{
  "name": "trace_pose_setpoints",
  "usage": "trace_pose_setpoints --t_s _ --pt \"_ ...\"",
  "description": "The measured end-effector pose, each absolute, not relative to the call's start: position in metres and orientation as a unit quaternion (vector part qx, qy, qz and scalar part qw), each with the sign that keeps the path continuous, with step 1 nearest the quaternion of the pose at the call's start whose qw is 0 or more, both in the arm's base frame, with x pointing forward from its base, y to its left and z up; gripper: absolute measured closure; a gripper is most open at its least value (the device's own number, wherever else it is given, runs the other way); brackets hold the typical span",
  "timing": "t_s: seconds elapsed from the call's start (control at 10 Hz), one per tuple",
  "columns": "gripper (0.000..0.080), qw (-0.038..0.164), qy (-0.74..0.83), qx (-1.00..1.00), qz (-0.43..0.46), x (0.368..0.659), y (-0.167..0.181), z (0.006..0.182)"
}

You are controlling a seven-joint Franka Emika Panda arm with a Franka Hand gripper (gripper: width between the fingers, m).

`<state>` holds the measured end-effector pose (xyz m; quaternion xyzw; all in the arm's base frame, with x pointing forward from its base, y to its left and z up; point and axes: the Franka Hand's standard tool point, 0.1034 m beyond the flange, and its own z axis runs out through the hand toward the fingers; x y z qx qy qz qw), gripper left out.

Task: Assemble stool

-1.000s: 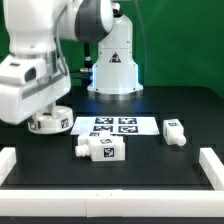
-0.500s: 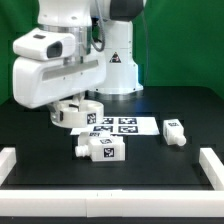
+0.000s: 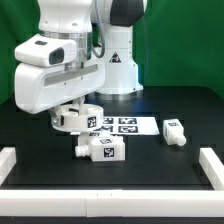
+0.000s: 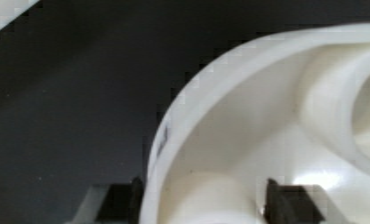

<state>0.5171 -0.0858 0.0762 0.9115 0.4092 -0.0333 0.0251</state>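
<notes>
- Stool seat [image 3: 76, 119], a round thick white disc, sits under the arm's wrist at the exterior view's left, tilted, by the left end of the marker board [image 3: 118, 125].
- A black-and-white tag shows on the seat's side wall.
- The claw [image 4: 203, 198] is clamped on the seat: in the wrist view the curved white rim fills the space between the two dark fingers [image 4: 111, 200].
- In the exterior view the seat's rim hides the lower ends of the claw's fingers.
- One chunky leg [image 3: 103, 150] lies on its side on the black worktop [image 3: 150, 178], near the seat on the camera's side, with its peg end toward the exterior view's left.
- A second leg [image 3: 173, 131] lies just off the marker board's right end, well apart from the seat.
- White border rails [image 3: 212, 165] edge the worktop.
</notes>
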Motion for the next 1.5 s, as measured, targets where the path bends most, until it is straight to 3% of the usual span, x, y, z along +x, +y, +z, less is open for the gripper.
trace_pose_setpoints --t_s 0.2,0.8,1.0,1.1,1.5 --pt "0.0473 0.031 0.361 0.931 -0.031 0.567 -0.063 0.079" --pt "0.0473 0.030 0.354 0.934 -0.035 0.580 -0.048 0.075" --pt "0.0473 0.034 0.351 0.935 -0.037 0.632 -0.026 0.081" --pt "0.0473 0.036 0.360 0.932 -0.030 0.644 -0.023 0.082" --pt "0.0473 0.035 0.356 0.933 -0.034 0.638 -0.021 0.076"
